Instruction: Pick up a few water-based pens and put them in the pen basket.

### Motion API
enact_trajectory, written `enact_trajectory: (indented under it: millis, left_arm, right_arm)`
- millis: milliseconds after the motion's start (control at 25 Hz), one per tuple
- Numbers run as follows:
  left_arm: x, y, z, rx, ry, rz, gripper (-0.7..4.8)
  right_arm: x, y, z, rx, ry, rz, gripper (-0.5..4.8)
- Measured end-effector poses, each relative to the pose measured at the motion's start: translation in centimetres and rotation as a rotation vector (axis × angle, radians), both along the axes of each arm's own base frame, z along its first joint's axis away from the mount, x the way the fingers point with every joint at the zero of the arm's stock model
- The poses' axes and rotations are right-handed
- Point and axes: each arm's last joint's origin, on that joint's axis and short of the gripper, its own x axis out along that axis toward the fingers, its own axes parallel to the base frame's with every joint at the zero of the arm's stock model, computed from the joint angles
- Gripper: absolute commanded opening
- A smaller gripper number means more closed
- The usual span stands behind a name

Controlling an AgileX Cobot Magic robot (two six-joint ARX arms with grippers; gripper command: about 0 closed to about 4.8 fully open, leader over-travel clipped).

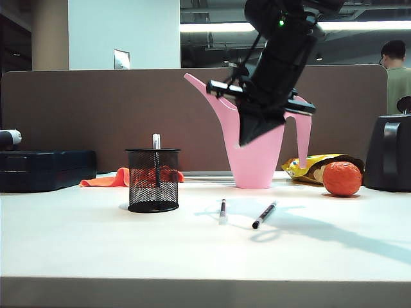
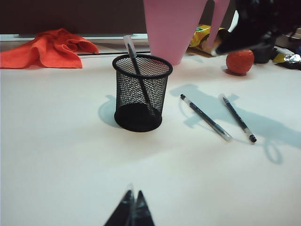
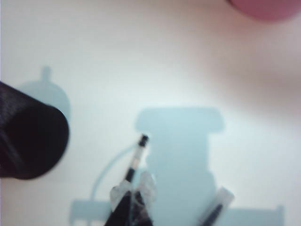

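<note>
The pen basket, a black mesh cup, stands on the white table with one water-based pen upright in it. To its right, two more pens lie flat on the table. The left wrist view shows them as well. High above those two pens hangs my right gripper, shut and holding nothing. Beneath its tips the right wrist view shows one pen, with a second off to the side. My left gripper is shut, empty, and well short of the basket.
A pink watering can stands behind the pens. An orange ball, a yellow snack bag and a large black container are at back right. An orange cloth and a black case lie at back left.
</note>
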Motion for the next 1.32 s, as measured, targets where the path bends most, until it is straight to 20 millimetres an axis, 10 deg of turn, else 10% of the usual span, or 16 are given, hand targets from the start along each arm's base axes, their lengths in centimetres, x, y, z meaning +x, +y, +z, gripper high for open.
enact_trajectory:
  millis: [400, 919, 1119, 1319]
  left_arm:
    - [0.0, 0.0, 0.0, 0.000, 0.000, 0.000, -0.04]
    - [0.0, 0.0, 0.0, 0.000, 0.000, 0.000, -0.04]
    - [0.0, 0.0, 0.0, 0.000, 0.000, 0.000, -0.04]
    - [0.0, 0.0, 0.0, 0.000, 0.000, 0.000, -0.04]
  right_arm:
    - [0.0, -0.3, -4.2, -0.131, 0.206, -0.102, 2.77]
    - [0.6, 0.1, -7.4, -0.157, 0.291, -0.144, 2.68]
    - [1.3, 0.3, -8.0, -0.161, 0.260, -0.160, 0.18]
    - [1.6, 0.4, -8.1, -0.156, 0.251, -0.156, -0.09]
